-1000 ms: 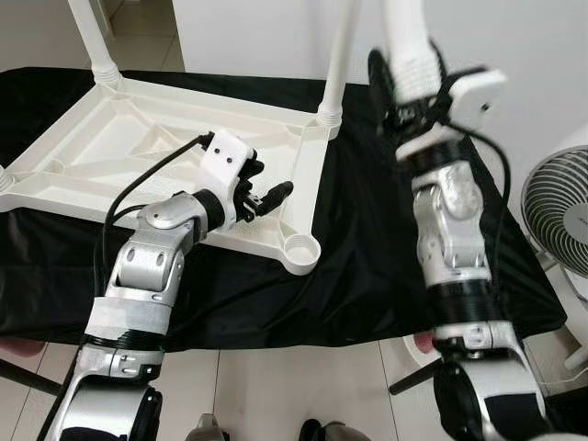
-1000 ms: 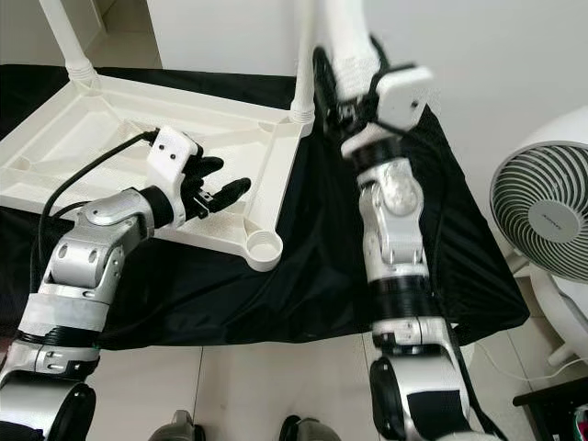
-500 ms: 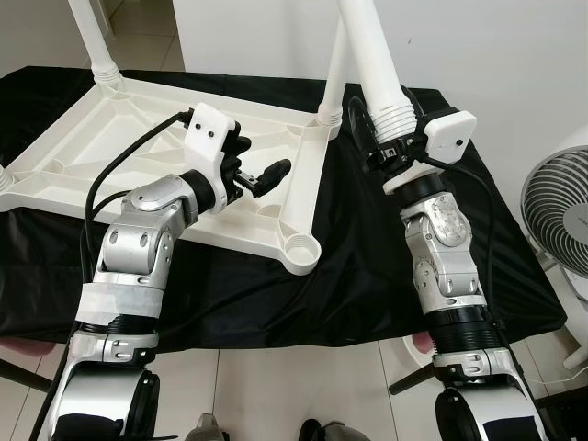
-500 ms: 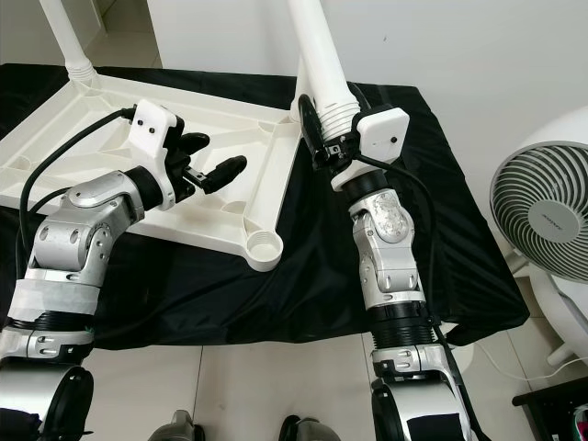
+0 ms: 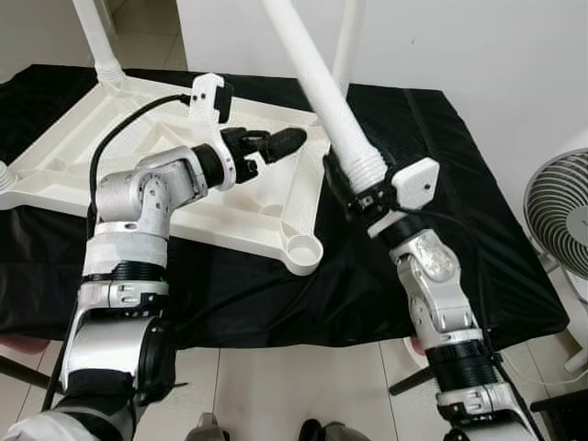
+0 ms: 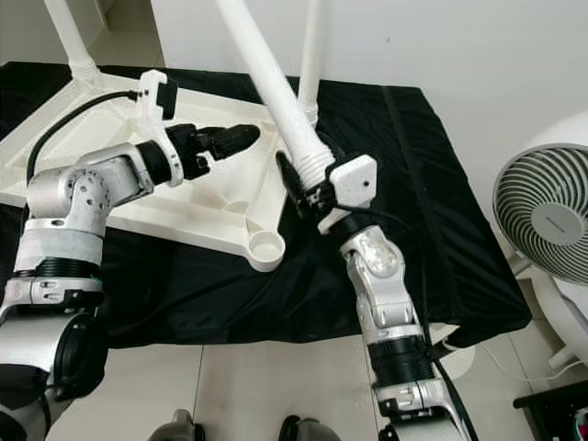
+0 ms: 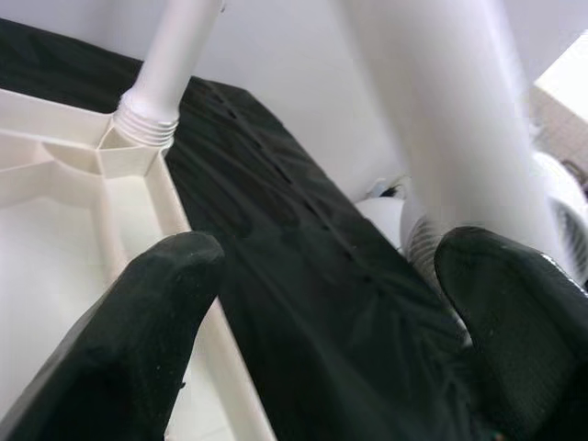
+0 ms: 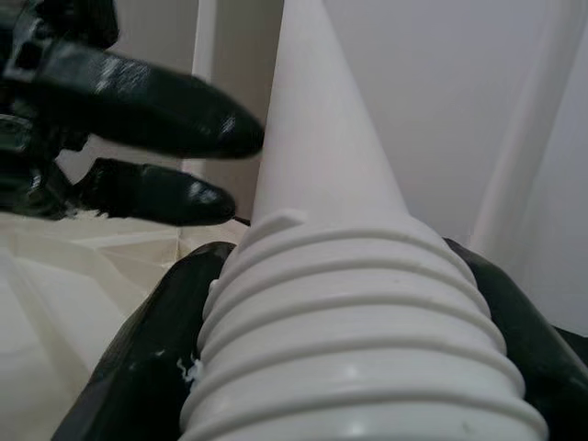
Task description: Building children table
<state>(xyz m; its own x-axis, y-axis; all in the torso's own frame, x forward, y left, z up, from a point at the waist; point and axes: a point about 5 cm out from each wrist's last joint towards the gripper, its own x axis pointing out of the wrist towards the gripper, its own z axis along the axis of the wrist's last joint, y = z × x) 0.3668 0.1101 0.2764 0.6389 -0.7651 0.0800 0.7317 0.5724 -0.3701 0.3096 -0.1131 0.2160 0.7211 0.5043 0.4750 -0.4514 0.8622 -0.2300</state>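
A white plastic table top (image 5: 241, 217) lies upside down on a black cloth (image 5: 441, 184). Two white legs stand screwed in at its far left corner (image 5: 96, 37) and far right corner (image 5: 347, 37). The near right corner socket (image 5: 301, 248) is empty. My right gripper (image 5: 358, 188) is shut on the ribbed end of a loose white leg (image 5: 312, 73), which slants up and to the left above the table top. My left gripper (image 5: 280, 143) hovers open beside that leg, its fingertips (image 7: 175, 276) apart with nothing between them.
A white standing fan (image 5: 560, 216) is off the right end of the cloth-covered bench. White wall runs behind. Pale floor tiles lie below the bench's front edge, with my feet at the bottom of the view.
My right arm has come down and tilted the leg over to the left, toward the table top. My left gripper has risen and reached right, up to the leg.
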